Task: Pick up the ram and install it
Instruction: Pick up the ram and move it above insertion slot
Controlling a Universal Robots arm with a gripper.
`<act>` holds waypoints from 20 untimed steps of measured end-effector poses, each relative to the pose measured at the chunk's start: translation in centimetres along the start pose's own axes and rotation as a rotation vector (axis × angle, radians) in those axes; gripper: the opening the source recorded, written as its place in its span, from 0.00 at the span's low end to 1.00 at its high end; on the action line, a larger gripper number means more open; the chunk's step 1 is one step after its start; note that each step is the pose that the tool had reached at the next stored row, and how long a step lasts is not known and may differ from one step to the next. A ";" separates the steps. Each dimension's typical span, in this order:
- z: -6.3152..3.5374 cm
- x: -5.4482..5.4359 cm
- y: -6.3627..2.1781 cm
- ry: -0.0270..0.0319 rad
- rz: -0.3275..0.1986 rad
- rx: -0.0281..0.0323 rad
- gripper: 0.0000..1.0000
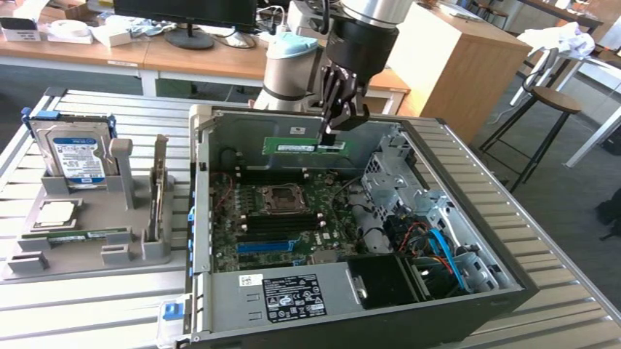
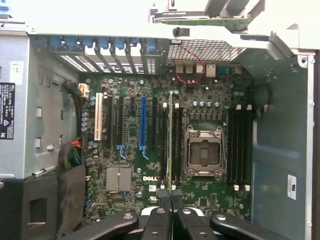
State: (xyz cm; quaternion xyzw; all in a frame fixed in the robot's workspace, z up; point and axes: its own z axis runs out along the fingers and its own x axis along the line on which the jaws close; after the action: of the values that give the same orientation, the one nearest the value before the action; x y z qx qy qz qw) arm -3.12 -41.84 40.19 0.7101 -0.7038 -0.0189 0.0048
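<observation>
My gripper (image 1: pixel 331 137) hangs over the open computer case (image 1: pixel 514 283), shut on the ram (image 1: pixel 296 147), a thin green stick with a white label. It grips the stick at the end toward the exterior view's right. The stick hangs level in the air, above the motherboard (image 1: pixel 254 251) and touching nothing. In the wrist view the ram (image 2: pixel 170 140) appears edge-on as a thin line running out from between the gripper (image 2: pixel 171 199) fingers. It lines up along the black memory slots (image 2: pixel 177 145) beside the CPU socket (image 2: pixel 202 152).
A grey holder tray (image 1: pixel 87 254) stands at the exterior view's left with a hard drive (image 1: pixel 68 156), an upright expansion card (image 1: pixel 158 193) and a green stick (image 1: pixel 86 235) lying flat. Inside the case are a drive cage (image 1: pixel 388 174), cables (image 1: pixel 437 240) and a blue slot (image 2: pixel 143 125).
</observation>
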 end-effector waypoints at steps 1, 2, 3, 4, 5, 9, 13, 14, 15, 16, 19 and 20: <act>0.02 -0.1 0.00 -0.0001 0.001 0.0000 0.11; 0.02 -0.1 -0.01 0.0000 0.001 0.0000 0.11; 0.03 -0.1 0.00 -0.0001 0.001 0.0000 0.11; 0.03 -0.1 0.00 -0.0001 0.001 0.0000 0.11; 0.03 -0.1 0.00 -0.0001 0.001 0.0000 0.11; 0.31 -0.1 -0.01 0.0000 0.001 0.0000 0.11; 0.92 -0.1 -0.03 0.0000 0.003 0.0000 0.11; 1.05 -0.1 -0.04 -0.0002 0.004 0.0001 0.11; 1.17 -0.1 -0.04 -0.0002 0.004 0.0001 0.11; 1.29 -0.1 -0.04 -0.0001 0.005 0.0001 0.11; 1.66 -0.1 -0.06 -0.0003 0.008 0.0001 0.11; 1.77 -0.1 -0.06 -0.0002 0.009 0.0002 0.11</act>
State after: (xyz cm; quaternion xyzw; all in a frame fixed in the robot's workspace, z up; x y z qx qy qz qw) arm -3.12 -41.74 38.42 0.7071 -0.7068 -0.0189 0.0047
